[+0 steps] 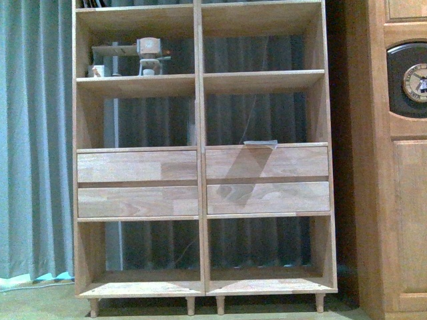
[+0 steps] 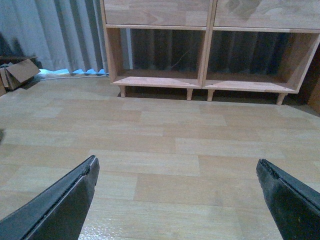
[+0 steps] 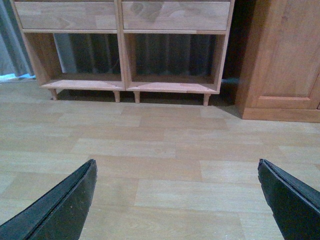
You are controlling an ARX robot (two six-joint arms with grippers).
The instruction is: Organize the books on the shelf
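Backdrop, front view: noted grey-blue curtain (image 1: 33, 133) behind shelf (image 1: 200, 150), darker cabinet (image 1: 393, 200) just beside it at right. Found small ornaments (image 1: 143, 57) in upper left cubby (image 1: 133, 85). Found what appears to be slim white book (image 1: 260, 143) lying flat above right drawers (image 1: 267, 180), judged left there rather than filed upright. Drawers closed, contents hidden. Located white book.

Left wrist view: found left gripper (image 2: 176, 162) spread wide over wood floor (image 2: 160, 125), pinching nothing. Noted cardboard box (image 2: 17, 75) by curtain.

Right wrist view: found right gripper (image 3: 176, 162) likewise spread and unladen, facing bare bottom cubbies (image 3: 125, 60). Judged both held low and apart, ready for pickup.
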